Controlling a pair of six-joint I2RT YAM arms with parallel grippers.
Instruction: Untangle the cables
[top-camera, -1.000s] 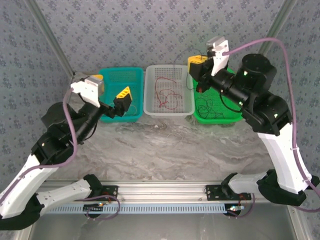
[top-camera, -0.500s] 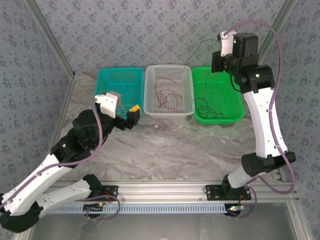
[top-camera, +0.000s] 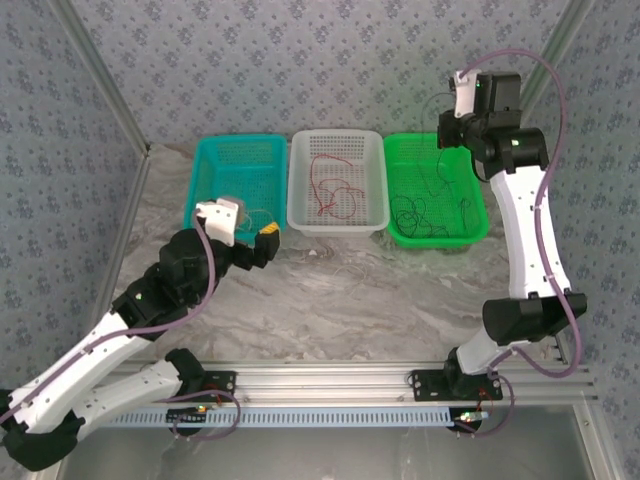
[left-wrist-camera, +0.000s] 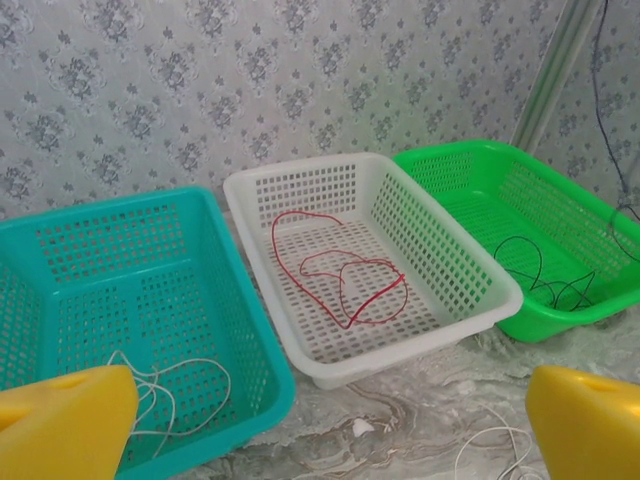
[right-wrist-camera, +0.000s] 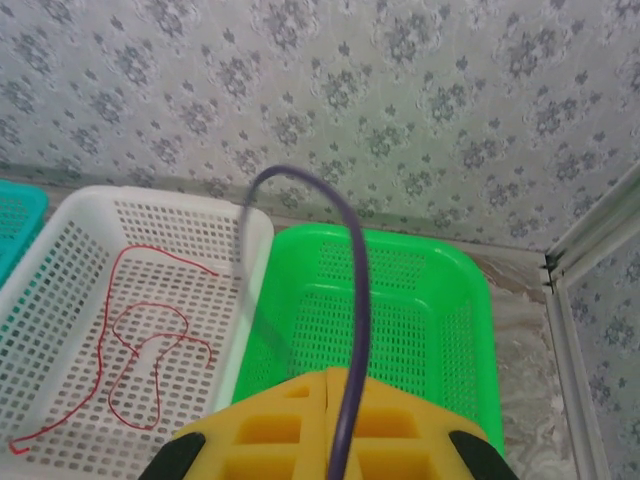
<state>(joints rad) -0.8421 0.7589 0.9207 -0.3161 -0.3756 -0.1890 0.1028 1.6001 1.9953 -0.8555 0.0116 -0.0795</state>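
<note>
Two claws: left claw spread wide, empty, held up near teal basket; right claw pressed together on black cable, raised above green basket, remainder coiled inside. Red cable in white basket; white cable in teal basket.

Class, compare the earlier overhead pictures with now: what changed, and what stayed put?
The right gripper, shut on the thin black cable, came down toward the green plastic basket, holding a strand. The open left gripper came down near the teal plastic basket. The thin red cable in the white plastic basket stayed put.
</note>
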